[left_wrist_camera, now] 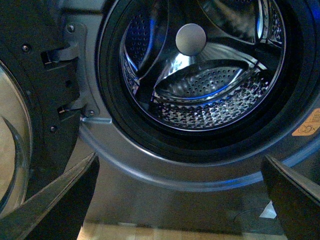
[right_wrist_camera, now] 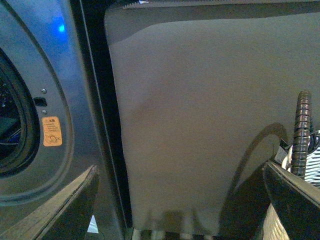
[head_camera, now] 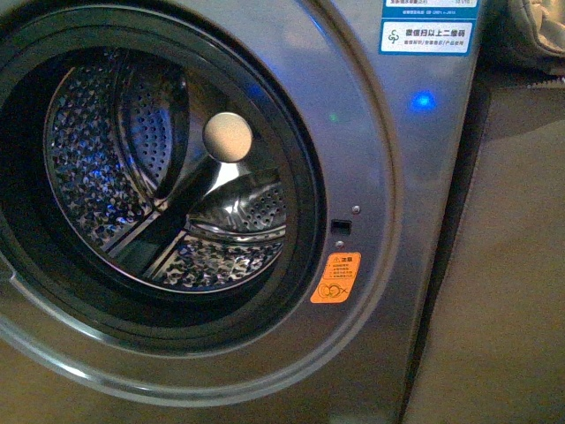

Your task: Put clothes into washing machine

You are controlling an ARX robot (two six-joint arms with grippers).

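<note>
Open washing machine (head_camera: 415, 221), porthole filling the front view.
Just right, grey panel (head_camera: 516, 265) across a dark gap; door (left_wrist_camera: 45, 100) swung wide; perforated drum (head_camera: 168, 177) open ahead; left claw (left_wrist_camera: 180, 159) and right claw (right_wrist_camera: 180, 166) spread wide, gripping nothing; orange sticker (head_camera: 335, 278) at rim.

It looked like a home laundry corner. A silver-grey front-loading washing machine (head_camera: 380, 168) filled the scene, its door (left_wrist_camera: 45, 125) swung open on the left. A plain grey panel (right_wrist_camera: 200, 125) stood close on its right, a ribbed hose (right_wrist_camera: 301, 130) lay farther right, and pale wood flooring (left_wrist_camera: 150, 232) ran beneath.
</note>
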